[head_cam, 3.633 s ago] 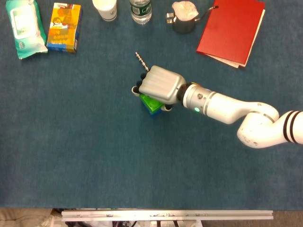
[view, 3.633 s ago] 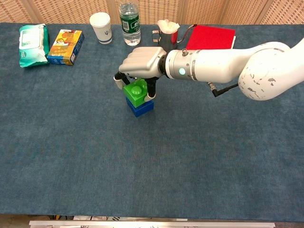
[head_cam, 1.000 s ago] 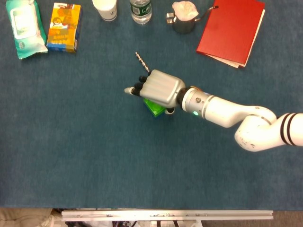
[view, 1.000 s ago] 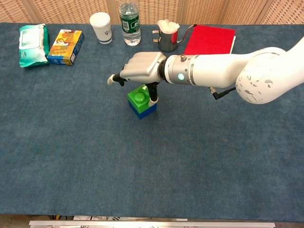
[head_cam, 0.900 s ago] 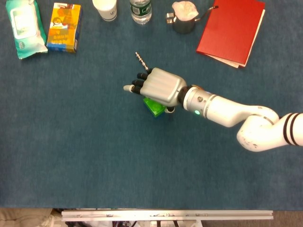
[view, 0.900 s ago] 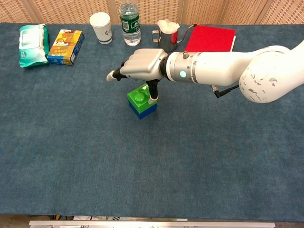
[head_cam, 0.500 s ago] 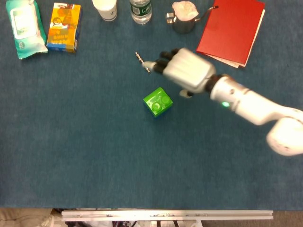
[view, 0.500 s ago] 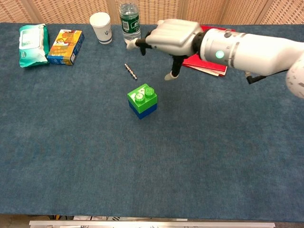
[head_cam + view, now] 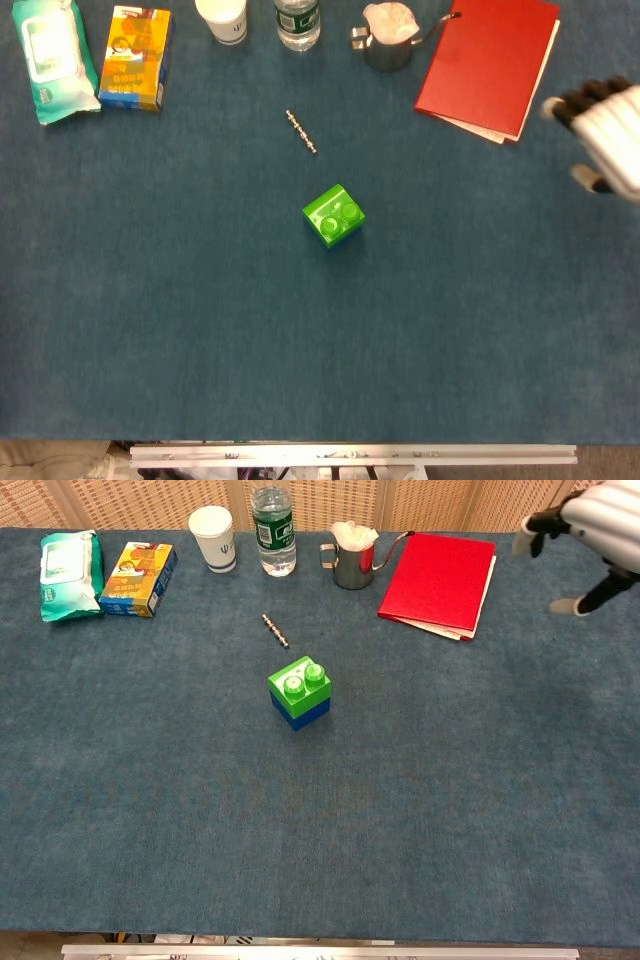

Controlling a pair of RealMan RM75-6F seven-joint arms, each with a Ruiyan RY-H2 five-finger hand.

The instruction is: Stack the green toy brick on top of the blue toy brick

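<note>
The green toy brick [image 9: 334, 214] [image 9: 298, 686] sits squarely on top of the blue toy brick [image 9: 304, 713] near the middle of the blue cloth; in the head view the blue brick is hidden under the green one. My right hand [image 9: 607, 134] [image 9: 590, 525] is far off at the right edge, raised, fingers apart and holding nothing. The left hand shows in neither view.
A drill bit [image 9: 301, 131] lies just beyond the bricks. Along the far edge stand a wipes pack [image 9: 52, 58], a yellow box [image 9: 136, 56], a paper cup [image 9: 222, 18], a water bottle [image 9: 297, 22], a metal pitcher [image 9: 388, 38] and a red book [image 9: 491, 64].
My right hand let go of the green brick, lifted off it and swept away to the right edge. The green brick stays on the blue one.
</note>
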